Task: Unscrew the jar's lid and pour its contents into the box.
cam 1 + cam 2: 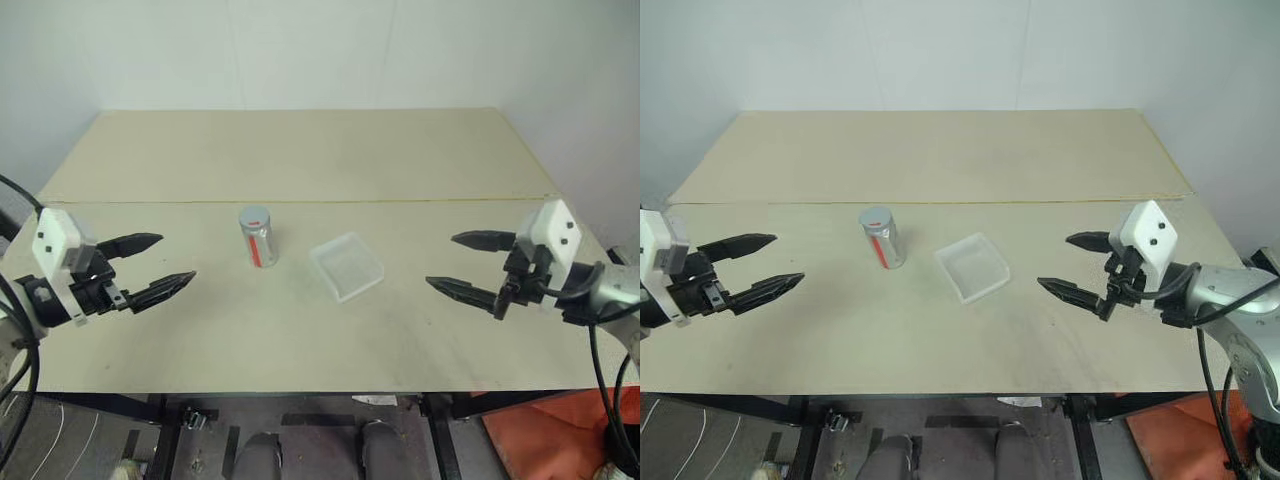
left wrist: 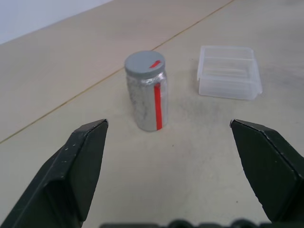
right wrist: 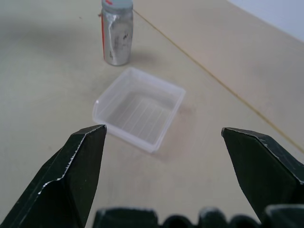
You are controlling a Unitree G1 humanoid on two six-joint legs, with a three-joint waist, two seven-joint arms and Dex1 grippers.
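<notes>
The jar (image 1: pixel 258 238) stands upright on the tabletop (image 1: pixel 300 150) with its lid (image 1: pixel 255 216) screwed on, just beside the empty box (image 1: pixel 347 266). Left tool (image 1: pixel 148 268) and right tool (image 1: pixel 470 266) hover wide open, well apart from both. Judged best: one tool clamps the jar's body low, the other grips the lid squarely from above before turning.

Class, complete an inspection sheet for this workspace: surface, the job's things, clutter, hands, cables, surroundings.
Surface: beige table, a seam line across it.
Job's things: jar upright, grey lid on; clear box beside it, apart, empty.
Clutter: nothing seen.
Hands: left hand and right hand open, holding nothing, clear of both items.
Cables: black cables by the right arm.
Surroundings: white wall; orange fabric below the table.
</notes>
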